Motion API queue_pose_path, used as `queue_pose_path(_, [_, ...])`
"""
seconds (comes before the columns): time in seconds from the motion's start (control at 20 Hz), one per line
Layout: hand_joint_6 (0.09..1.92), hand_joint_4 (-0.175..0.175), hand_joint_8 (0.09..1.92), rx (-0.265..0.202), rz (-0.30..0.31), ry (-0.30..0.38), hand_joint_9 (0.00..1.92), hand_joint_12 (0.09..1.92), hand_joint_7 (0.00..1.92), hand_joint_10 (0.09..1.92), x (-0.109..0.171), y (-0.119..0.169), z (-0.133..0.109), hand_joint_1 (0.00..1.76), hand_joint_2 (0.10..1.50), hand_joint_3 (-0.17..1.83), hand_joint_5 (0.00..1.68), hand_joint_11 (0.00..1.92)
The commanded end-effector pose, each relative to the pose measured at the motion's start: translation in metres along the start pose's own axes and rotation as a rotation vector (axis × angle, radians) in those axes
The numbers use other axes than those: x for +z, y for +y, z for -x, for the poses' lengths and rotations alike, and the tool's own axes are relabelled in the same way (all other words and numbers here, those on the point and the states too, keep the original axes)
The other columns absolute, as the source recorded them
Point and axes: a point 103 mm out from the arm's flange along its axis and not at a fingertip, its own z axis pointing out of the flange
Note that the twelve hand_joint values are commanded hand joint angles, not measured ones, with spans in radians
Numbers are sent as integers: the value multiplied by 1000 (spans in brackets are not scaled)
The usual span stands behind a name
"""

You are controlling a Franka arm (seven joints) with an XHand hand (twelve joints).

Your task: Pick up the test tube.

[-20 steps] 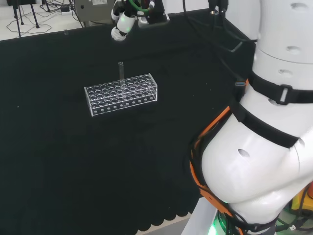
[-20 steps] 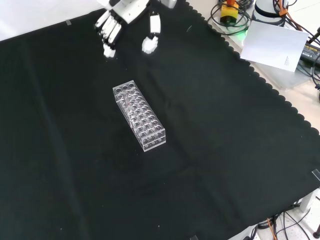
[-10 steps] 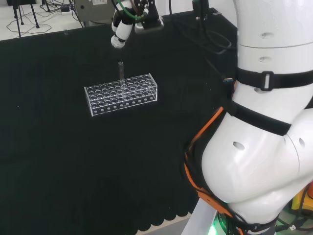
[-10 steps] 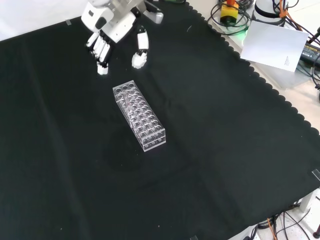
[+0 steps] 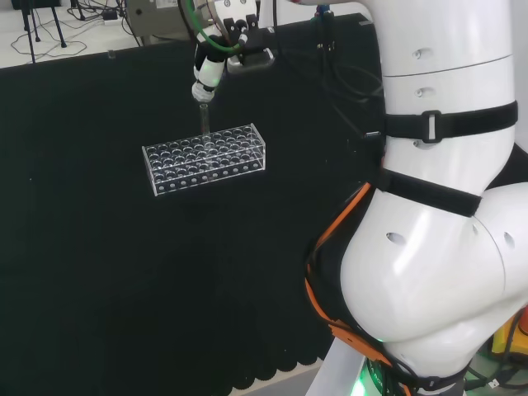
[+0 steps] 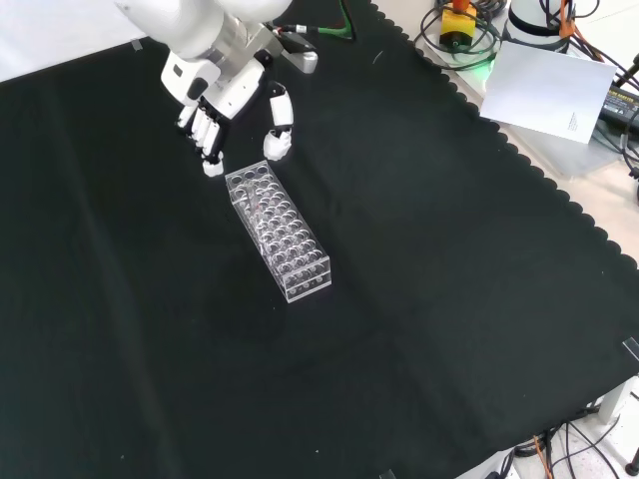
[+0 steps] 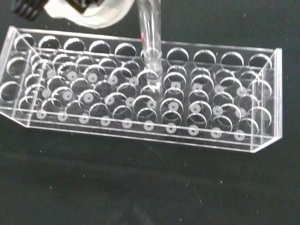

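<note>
Black cloth all over the bench (image 5: pixel 99 289), cables and clutter along the far edge. From the head view: clear rack (image 5: pixel 206 158) sat mid-cloth, with the test tube (image 5: pixel 204 124) standing upright in a back-row hole, long axis vertical, open mouth up. Hand (image 5: pixel 209 73) hung right above the tube's top, fingertip close to the rim, but couldn't tell if touching.

From the front view: rack (image 6: pixel 279 231) ran diagonally across the cloth, hand (image 6: pixel 225 105) parked at its upper end, fingers (image 6: pixel 207 135) one side and thumb (image 6: pixel 278 128) the other, spread apart with nothing between them. Tube itself basically invisible from there, too clear against the rack.

From the wrist view: tube (image 7: pixel 150 44) rose straight out of the rack (image 7: pixel 140 93), round bottom seated in a hole, stem running up out of view. Blurred white bit of the hand (image 7: pixel 93 11) just beside it.

So, judging progress: approach looked mostly done, grasp not made, lift not started. Closing around the stem and pulling straight up along that vertical axis seemed to be what's left.
</note>
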Motion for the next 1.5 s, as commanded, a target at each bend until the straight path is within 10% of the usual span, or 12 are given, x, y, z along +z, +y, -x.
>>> queue_pose_path(0.05, [436, -161, 970, 8, -29, 11, 433, 1518, 474, 945, 13, 7, 3, 862, 707, 625, 369, 98])
queue_pose_path(1.5, [783, -175, 986, 11, -79, 45, 542, 1498, 642, 921, 44, 34, -18, 942, 710, 668, 398, 186])
